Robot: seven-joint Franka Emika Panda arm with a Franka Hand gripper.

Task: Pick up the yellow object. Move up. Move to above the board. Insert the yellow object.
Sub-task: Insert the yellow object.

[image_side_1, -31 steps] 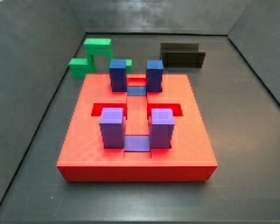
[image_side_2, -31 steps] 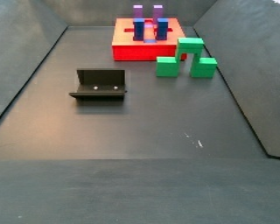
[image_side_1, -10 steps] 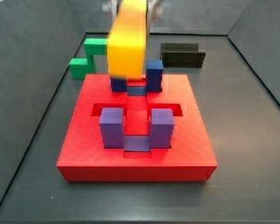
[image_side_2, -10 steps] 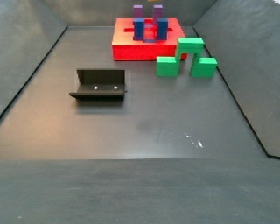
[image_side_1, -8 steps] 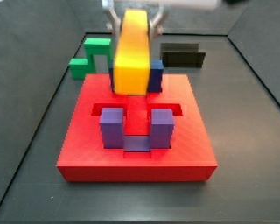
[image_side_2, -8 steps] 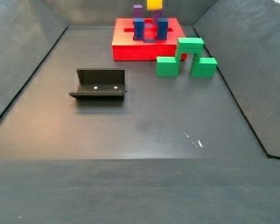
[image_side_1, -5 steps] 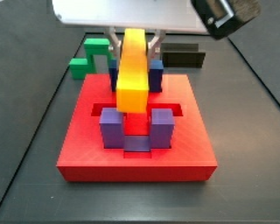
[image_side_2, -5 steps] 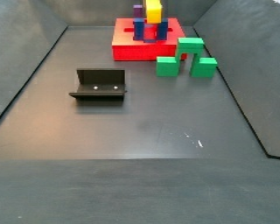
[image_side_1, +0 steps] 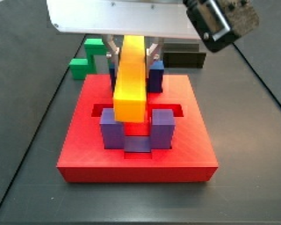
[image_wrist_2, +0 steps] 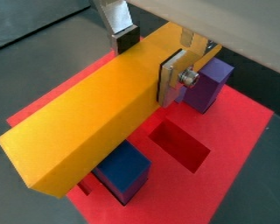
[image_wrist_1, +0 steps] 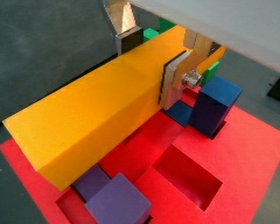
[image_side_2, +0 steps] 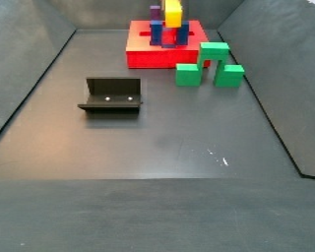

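My gripper (image_side_1: 134, 42) is shut on the yellow object (image_side_1: 131, 79), a long yellow-orange bar held level and lengthwise over the red board (image_side_1: 137, 154). In both wrist views the silver fingers (image_wrist_1: 178, 74) (image_wrist_2: 171, 74) clamp the bar's (image_wrist_1: 95, 114) (image_wrist_2: 95, 118) two long sides, the gripper (image_wrist_1: 152, 57) (image_wrist_2: 149, 54) near its middle. The bar hangs in line with the gap between the two purple posts (image_side_1: 112, 127) and the two blue posts (image_side_1: 156, 75), about level with their tops. In a side view the bar (image_side_2: 175, 13) shows above the far board (image_side_2: 167, 54).
Green blocks (image_side_2: 207, 64) (image_side_1: 94, 53) stand on the floor beside the board. The dark fixture (image_side_2: 111, 95) (image_side_1: 184, 59) stands apart on the grey floor. Recessed slots (image_wrist_2: 178, 144) (image_wrist_1: 189, 171) lie open in the board under the bar. Tray walls rise all round.
The gripper with the yellow bar has come in over the board and moved down, from high above the blue posts to about the level of the post tops.
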